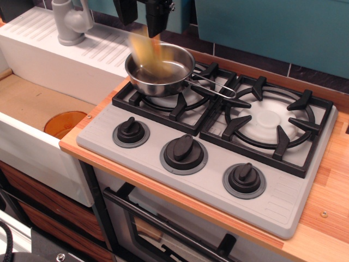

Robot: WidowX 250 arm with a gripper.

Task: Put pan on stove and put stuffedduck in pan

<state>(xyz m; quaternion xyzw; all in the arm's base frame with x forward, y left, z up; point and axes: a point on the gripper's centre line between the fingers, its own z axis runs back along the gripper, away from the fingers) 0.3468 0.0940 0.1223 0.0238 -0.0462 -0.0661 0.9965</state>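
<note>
The steel pan (163,73) stands on the left burner grate of the grey stove (283,191), with its wire handle (214,87) pointing right. My gripper (140,23) hangs just above the pan's far left rim with its black fingers (155,19) spread apart and nothing between them. The stuffedduck (145,53) shows only as a yellow-orange motion blur below the fingers, streaking down into the pan's left half. Its beak and eye cannot be made out.
A white sink basin with an orange drain disc (64,123) lies left of the stove. A grey faucet (68,23) stands on the ribbed white drainboard behind it. The right burner (268,119) is bare. A wooden counter (327,218) rims the stove.
</note>
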